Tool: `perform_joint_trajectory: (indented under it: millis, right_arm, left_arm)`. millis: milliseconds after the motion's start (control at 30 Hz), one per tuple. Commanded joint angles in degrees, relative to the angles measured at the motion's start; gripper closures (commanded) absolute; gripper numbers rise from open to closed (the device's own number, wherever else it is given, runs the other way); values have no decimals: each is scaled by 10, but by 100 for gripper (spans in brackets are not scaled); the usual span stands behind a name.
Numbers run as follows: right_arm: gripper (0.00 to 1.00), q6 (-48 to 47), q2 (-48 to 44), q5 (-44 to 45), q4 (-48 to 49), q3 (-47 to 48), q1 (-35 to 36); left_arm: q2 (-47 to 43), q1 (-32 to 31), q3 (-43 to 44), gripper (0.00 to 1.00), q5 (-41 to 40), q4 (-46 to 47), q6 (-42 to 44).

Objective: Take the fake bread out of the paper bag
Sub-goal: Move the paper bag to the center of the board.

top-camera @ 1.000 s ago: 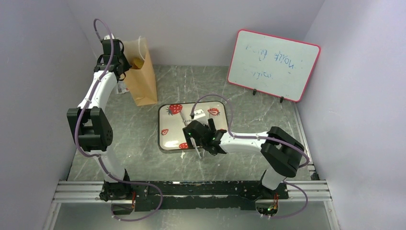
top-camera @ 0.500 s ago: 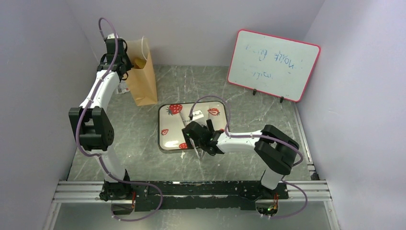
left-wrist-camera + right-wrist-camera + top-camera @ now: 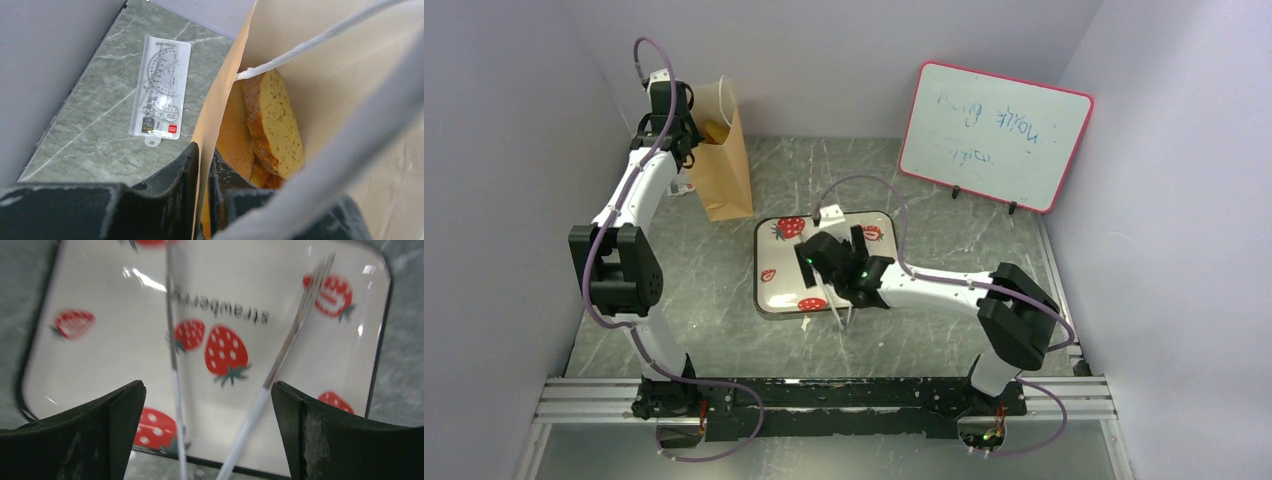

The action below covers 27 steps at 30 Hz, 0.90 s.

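On the white tray (image 3: 95,365), one printed word reads "strawberr…" (image 3: 220,314) in dark lowercase letters, upside down in the right wrist view, its last letter lost behind an arm of the silver tongs (image 3: 292,335). Against the back wall, the pink-framed whiteboard (image 3: 994,135) carries several faint words of blue handwriting, also upside down in the overhead view and too pale to read with any certainty. On the counter (image 3: 100,130), a clear ruler pack (image 3: 161,85) shows fine scale markings, a dark block of print and a small red label (image 3: 172,129), all too small to make out.
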Motion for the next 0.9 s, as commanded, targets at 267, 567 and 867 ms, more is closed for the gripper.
perform_joint_trajectory:
  millis: [267,567,867]
  right_arm:
    - [29,-24,100,5,-40,184,-69]
    - [70,-33,232,-78,-63,318,-138]
    - [71,-22,312,-122,-77,366,-150]
  left_arm:
    - [-20,-6,-29,93,-39,-12,2]
    - [-42,-7,-24,93,-51,-12,3]
    - [-95,-15,-60,93,-69,-5,19]
